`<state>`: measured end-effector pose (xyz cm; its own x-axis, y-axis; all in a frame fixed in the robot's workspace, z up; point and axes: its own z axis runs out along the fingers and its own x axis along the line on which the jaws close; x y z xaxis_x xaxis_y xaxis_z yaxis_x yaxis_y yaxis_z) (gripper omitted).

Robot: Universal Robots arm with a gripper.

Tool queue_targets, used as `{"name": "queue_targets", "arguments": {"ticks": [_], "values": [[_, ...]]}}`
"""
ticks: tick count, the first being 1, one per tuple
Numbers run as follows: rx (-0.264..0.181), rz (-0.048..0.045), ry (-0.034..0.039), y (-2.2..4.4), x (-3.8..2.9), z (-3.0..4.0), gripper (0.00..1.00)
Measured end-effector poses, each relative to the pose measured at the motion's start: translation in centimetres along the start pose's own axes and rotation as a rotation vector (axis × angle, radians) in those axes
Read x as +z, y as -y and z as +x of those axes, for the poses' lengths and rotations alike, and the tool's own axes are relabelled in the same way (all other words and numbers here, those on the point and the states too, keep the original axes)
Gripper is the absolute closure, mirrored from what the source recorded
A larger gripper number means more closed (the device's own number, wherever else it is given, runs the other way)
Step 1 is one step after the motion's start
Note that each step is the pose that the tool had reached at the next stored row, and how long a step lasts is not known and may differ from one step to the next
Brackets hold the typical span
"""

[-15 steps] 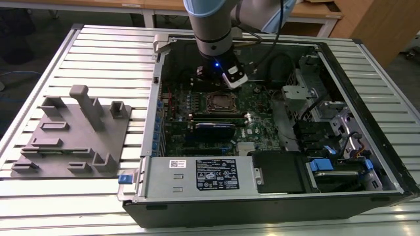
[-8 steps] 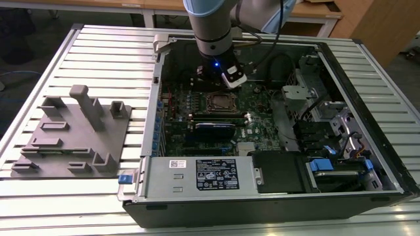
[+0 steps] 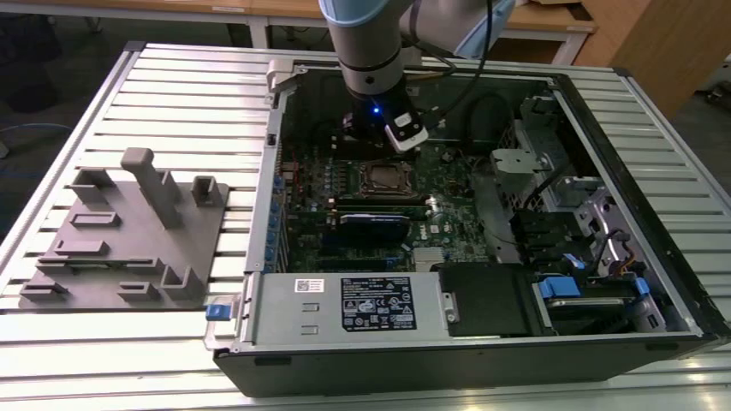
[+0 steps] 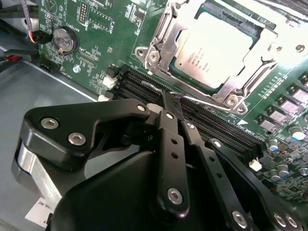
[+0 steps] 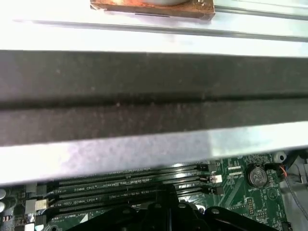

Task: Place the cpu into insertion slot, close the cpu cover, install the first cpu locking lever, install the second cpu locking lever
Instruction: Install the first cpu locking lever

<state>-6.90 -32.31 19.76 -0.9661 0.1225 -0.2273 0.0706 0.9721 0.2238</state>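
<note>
Reaching arm: the grey and pale-blue arm (image 3: pixel 371 43) stands straight down into the open computer case (image 3: pixel 639 214), which lies on its side on a ribbed metal table (image 3: pixel 171 86).
Gripper: the gripper (image 4: pixel 166 98) has black, hinged fingers drawn together into one narrow tip. In the exterior view the gripper (image 3: pixel 383 141) hangs just on the far side of the socket.
Contact: the tip sits at the locking lever (image 4: pixel 204 101), a thin bright wire along the socket's edge. I cannot tell whether it pinches the wire or only touches it.
Cpu: the cpu (image 4: pixel 216 45) is a flat square with a dull silver top, lying seated in the insertion slot (image 4: pixel 144 52).
Cpu cover: the cpu cover (image 4: pixel 163 36) is a thin stamped silver frame lying down around the chip, whose top shows through the cut-out.
Socket in the case: in the exterior view the cpu (image 3: pixel 381 177) is near the middle of the green board.
Edges: the case rim (image 5: pixel 144 149), a bare metal band under a dark strip, runs close beside the long black memory slots (image 5: pixel 120 185). The memory slots (image 4: pixel 202 122) lie under the fingertips, beside the socket.
Room: the case is open above the board. A drive cage (image 3: pixel 549 214) walls the exterior view's right, and a silver power supply (image 3: pixel 342 304) walls the near side.
Small parts: a round coin cell (image 4: pixel 65 39) sits on the board, well apart from the socket.
Outside the case: a grey moulded fixture block (image 3: pixel 126 231) with upright posts rests on the table at the exterior view's left.
</note>
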Motion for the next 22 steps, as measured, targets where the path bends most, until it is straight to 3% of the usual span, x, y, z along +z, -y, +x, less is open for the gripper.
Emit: {"name": "queue_targets", "arguments": {"ticks": [5, 11, 22], "values": [[-0.006, 0.0225, 0.0015, 0.03, 0.14, 0.03, 0.9], [-0.006, 0.0236, 0.0017, 0.04, 0.19, 0.04, 0.9], [-0.009, 0.0354, 0.0025, 0.03, 0.57, 0.15, 0.9]]}}
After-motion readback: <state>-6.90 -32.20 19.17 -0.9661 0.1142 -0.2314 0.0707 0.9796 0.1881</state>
